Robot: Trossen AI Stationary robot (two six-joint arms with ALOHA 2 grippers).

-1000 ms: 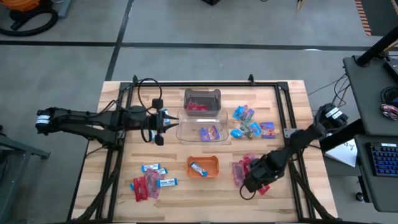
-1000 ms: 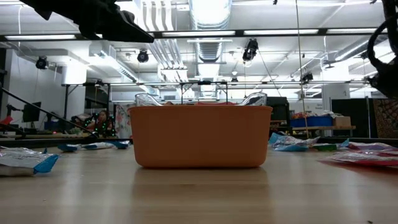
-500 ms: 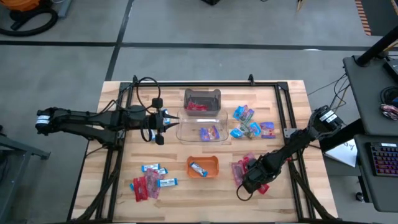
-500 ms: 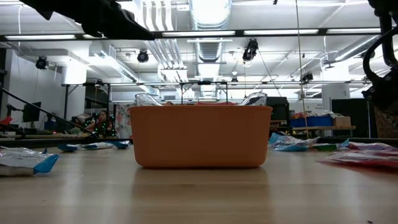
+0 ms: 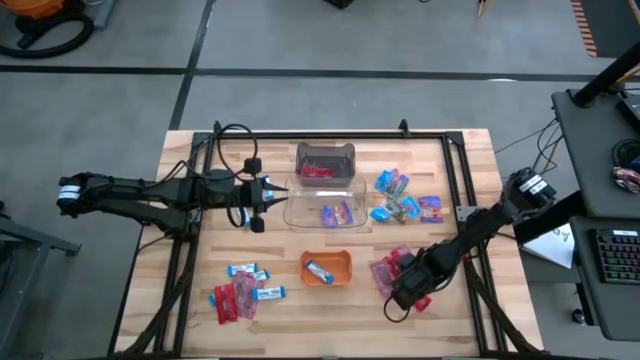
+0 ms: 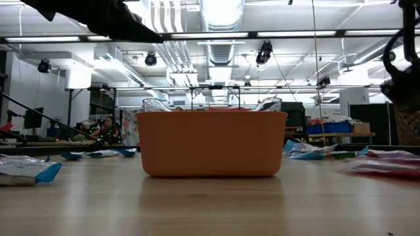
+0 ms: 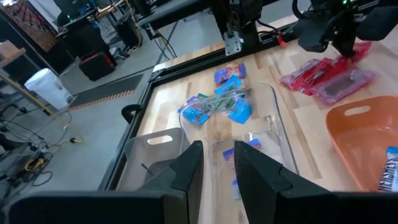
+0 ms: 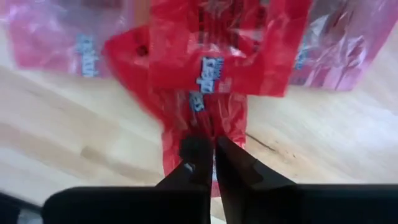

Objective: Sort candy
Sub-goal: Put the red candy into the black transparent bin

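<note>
My right gripper (image 5: 405, 293) is at the near right of the table, shut on a red candy packet (image 8: 205, 118) from a pile of red packets (image 5: 390, 270). My left gripper (image 5: 258, 205) hovers open and empty at the left end of a clear bin (image 5: 325, 208) that holds purple and blue candy; in the left wrist view (image 7: 217, 158) nothing is between its fingers. A smoky grey bin (image 5: 325, 160) behind it holds red candy. A small orange tray (image 5: 327, 267) holds one blue-and-white bar. My right gripper pinches the near end of a red packet (image 8: 208, 134) between its two fingers (image 8: 189, 152), which come from above and slant down. The rest of the packet reaches away from the fingers, among the other red packets on the wood.
Blue and purple candy (image 5: 405, 197) lies loose at the far right. Red packets and blue-and-white bars (image 5: 245, 290) lie at the near left. The orange tray (image 6: 211, 144) fills the middle of the low view. Black frame rails run along the table's sides.
My right arm has dropped lower over the red packets at the near right, and those packets have shifted a little.
</note>
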